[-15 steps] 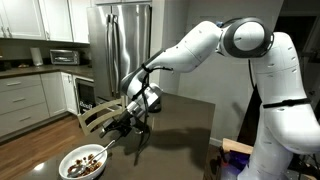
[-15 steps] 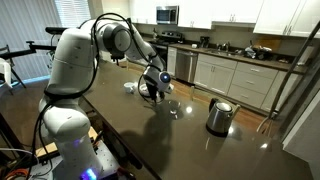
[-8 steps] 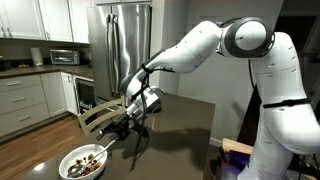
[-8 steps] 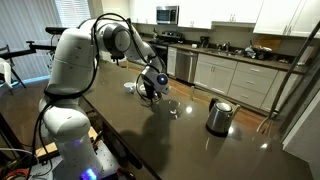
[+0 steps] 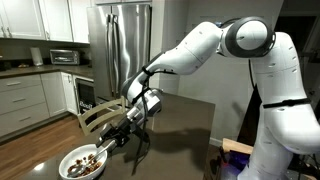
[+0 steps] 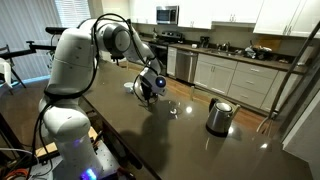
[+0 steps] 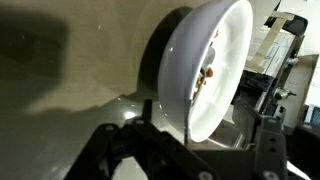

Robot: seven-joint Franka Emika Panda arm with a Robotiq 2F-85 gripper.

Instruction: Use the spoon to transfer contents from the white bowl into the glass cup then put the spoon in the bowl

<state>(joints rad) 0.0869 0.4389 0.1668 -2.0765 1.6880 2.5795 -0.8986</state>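
Since a second ago the claw (image 5: 122, 138) has dropped and slid closer to the bowl (image 5: 66, 168). Its fingers stand apart in the wrist view, one at each side of the bottom edge, with nothing that I can see clamped between them. The bowl sits on the tabletop (image 6: 200, 150) just ahead of the claw, with brown contents (image 7: 205, 76) lying in it. In an exterior view a thin pale line slants from the rim up toward the claw, and I take it for the spoon (image 5: 104, 151); the wrist view does not show it clearly. The cup (image 6: 175, 108) stands on the other side of the claw from the bowl, apart from the kettle (image 6: 219, 115). The step in hand, I judge, is picking up the spoon. To do it well I would centre the handle between the fingers before shutting. I would grip high on the handle, clear of the rim, so the fingers don't knock the bowl. I would close gently so the thin handle neither pivots nor skids out. Then I would lift straight and keep the scoop level before any move toward the cup.
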